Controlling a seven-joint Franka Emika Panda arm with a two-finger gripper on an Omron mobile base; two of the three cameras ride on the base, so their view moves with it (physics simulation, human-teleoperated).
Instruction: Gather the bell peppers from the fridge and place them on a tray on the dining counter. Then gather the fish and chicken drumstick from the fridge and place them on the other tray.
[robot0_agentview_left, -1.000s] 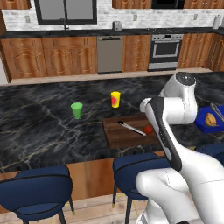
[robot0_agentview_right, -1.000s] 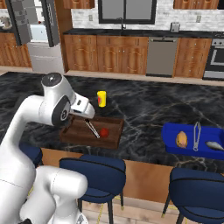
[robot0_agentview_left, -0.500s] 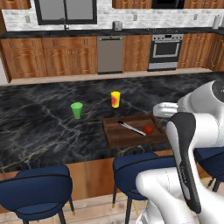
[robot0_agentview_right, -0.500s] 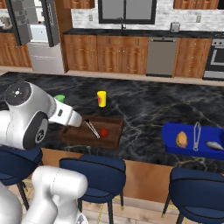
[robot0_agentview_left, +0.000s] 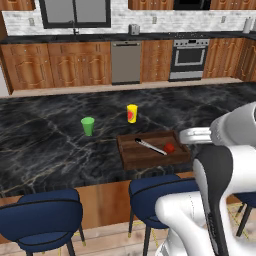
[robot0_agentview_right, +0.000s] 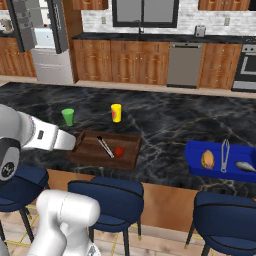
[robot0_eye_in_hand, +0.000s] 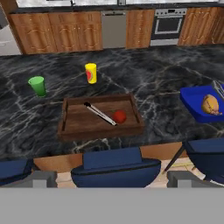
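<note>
Your claw (robot0_eye_in_hand: 112, 183) stood open and empty, pulled back over the stools, since the blue tray (robot0_agentview_right: 196, 159) already carried the drumstick (robot0_agentview_right: 207, 159) and fish (robot0_agentview_right: 244, 166).

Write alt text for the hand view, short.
A brown wooden tray on a dark marble counter holds a red pepper and a thin utensil. Behind it stand a green cup and a yellow cup.
</note>
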